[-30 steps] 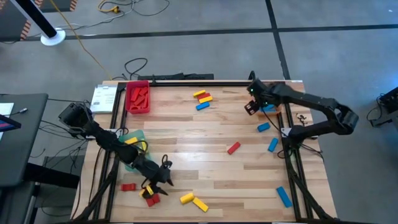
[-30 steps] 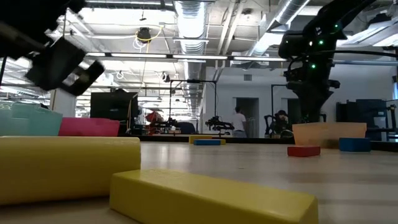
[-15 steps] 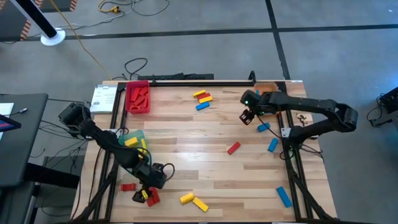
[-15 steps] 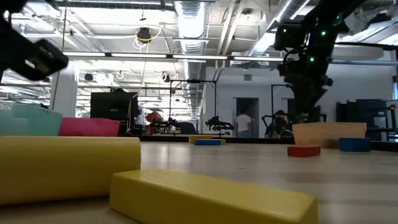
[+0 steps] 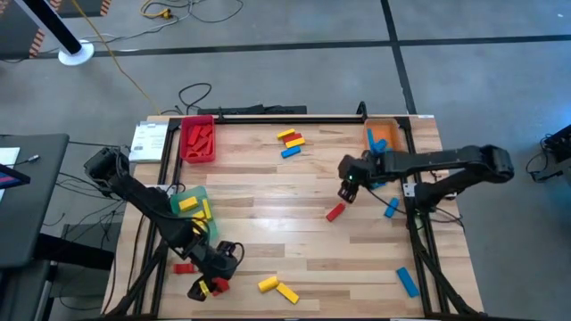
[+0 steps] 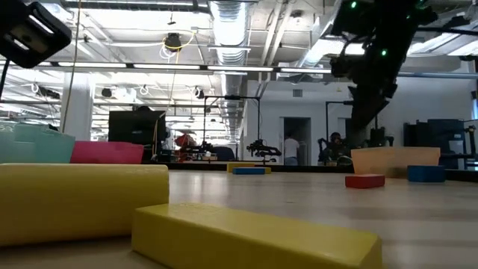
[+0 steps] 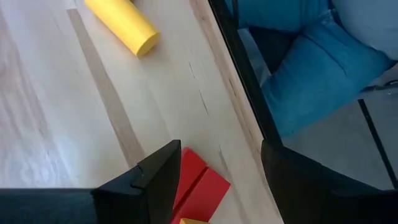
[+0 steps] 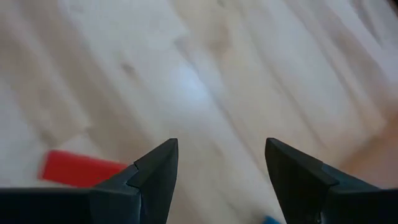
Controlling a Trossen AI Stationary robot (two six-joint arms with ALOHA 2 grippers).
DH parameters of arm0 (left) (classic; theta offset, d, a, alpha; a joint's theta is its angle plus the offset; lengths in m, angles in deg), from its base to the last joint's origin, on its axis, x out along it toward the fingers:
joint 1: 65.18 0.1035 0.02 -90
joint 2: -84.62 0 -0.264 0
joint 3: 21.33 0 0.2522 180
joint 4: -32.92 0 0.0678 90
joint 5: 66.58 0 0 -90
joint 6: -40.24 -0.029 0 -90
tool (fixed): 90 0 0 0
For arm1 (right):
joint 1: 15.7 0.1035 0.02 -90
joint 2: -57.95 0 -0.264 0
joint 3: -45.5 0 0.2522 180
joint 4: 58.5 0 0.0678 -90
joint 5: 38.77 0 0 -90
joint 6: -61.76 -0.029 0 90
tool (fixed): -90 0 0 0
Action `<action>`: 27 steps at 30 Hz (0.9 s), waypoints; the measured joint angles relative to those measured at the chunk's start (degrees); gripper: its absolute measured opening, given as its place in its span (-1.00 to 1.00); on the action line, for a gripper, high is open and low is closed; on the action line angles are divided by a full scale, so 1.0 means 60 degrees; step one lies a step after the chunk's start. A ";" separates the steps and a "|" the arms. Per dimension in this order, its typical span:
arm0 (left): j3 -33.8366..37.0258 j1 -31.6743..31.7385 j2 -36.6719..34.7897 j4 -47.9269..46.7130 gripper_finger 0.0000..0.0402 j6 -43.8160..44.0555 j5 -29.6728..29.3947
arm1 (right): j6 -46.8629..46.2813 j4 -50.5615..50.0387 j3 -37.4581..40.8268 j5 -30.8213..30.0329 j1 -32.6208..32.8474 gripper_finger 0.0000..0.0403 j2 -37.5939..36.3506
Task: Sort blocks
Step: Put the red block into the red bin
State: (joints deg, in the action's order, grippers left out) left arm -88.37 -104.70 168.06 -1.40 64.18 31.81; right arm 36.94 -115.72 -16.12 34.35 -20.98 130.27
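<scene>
Since a second ago the left gripper (image 5: pixel 203 287) has slid toward the table's near edge, and the right gripper (image 5: pixel 346 190) has left the orange tray (image 5: pixel 382 134) for mid-table. Nearest, the left gripper's fingers stand apart and empty over a red-and-yellow block cluster (image 5: pixel 214 285), with a red block (image 5: pixel 184 267) and two yellow blocks (image 5: pixel 277 287) close by. Farther in, the right gripper hangs open, holding nothing, just above a red block (image 5: pixel 335 212); blue blocks (image 5: pixel 390 207) lie beside it. Farthest, the red tray (image 5: pixel 197 139) holds red blocks.
</scene>
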 joint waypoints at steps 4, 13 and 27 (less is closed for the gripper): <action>0.0007 -0.0240 0.0000 -0.0003 0.08 0.0033 -0.0449 | -0.0237 0.0615 0.0000 0.0006 0.0954 0.27 0.0000; 0.0015 -0.0697 0.0429 0.0148 0.08 -0.0339 -0.1342 | -0.0374 0.2108 -0.0004 0.0011 0.2450 0.27 0.0000; -0.0084 -0.0928 0.2070 0.0097 0.08 -0.0772 -0.1322 | -0.0367 0.3498 -0.0004 -0.0002 0.3657 0.27 0.0005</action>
State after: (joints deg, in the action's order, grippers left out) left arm -88.87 -110.27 180.48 -0.81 59.55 23.88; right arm 34.74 -94.73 -16.14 34.34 0.97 130.30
